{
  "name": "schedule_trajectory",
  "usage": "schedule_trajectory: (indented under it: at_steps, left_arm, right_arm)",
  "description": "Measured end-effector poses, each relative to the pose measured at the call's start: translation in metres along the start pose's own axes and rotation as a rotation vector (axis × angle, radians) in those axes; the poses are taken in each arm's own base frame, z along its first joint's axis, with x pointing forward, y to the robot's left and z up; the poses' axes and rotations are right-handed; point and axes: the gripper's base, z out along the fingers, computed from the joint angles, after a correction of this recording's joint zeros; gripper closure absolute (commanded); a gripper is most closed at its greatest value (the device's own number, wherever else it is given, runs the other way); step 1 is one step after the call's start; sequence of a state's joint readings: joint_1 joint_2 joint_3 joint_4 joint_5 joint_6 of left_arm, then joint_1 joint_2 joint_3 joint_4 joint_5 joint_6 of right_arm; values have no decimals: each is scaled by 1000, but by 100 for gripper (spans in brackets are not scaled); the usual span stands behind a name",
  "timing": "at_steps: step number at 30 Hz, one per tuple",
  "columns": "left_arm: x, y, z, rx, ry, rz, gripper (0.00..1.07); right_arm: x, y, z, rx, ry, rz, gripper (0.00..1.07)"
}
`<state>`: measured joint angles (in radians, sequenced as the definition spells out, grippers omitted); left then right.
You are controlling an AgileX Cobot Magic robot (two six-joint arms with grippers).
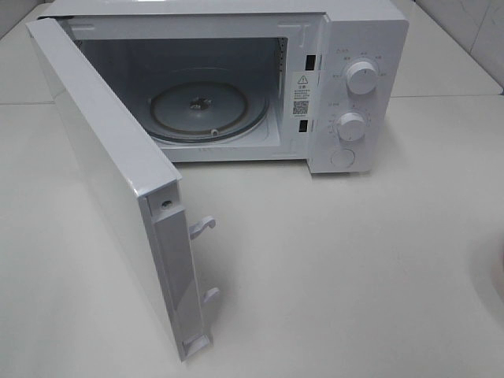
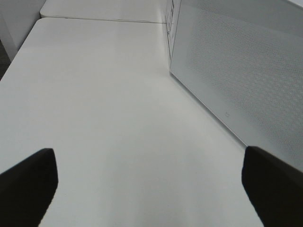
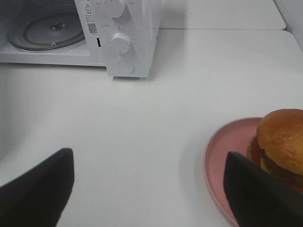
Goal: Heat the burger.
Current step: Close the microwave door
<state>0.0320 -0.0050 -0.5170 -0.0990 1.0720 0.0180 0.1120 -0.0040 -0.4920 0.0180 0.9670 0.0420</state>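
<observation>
The burger [image 3: 284, 137], with a golden-brown bun, sits on a round pink plate [image 3: 227, 151] and shows only in the right wrist view. My right gripper [image 3: 149, 156] is open and holds nothing; its dark fingers [image 3: 260, 194] stand wide, one overlapping the plate's near side. The white microwave [image 1: 362, 24] stands at the back with its door [image 1: 94, 157] swung wide open to the left and a bare glass turntable [image 1: 209, 110] inside. My left gripper [image 2: 149, 156] is open over bare table beside the door's outer face [image 2: 236, 71]. Neither gripper appears in the exterior view.
Two white dials [image 1: 362, 77] and a round button are on the microwave's panel at the right. The door's edge with its latch hooks [image 1: 201, 227] juts toward the front of the table [image 1: 354, 276]. The microwave [image 3: 137, 28] lies beyond the right gripper.
</observation>
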Motion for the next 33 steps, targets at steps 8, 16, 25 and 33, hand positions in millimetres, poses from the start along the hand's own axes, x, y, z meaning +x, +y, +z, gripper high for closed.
schedule_trajectory:
  at_steps: [8,16,25,33]
  left_arm:
    - [0,0,0,0,0,0,9]
    - [0,0,0,0,0,0,9]
    - [0,0,0,0,0,0,9]
    - [0,0,0,0,0,0,9]
  right_arm:
    - [0,0,0,0,0,0,31]
    - [0,0,0,-1,0,0,31]
    - [0,0,0,-3,0,1,31]
    - [0,0,0,-3,0,1,31]
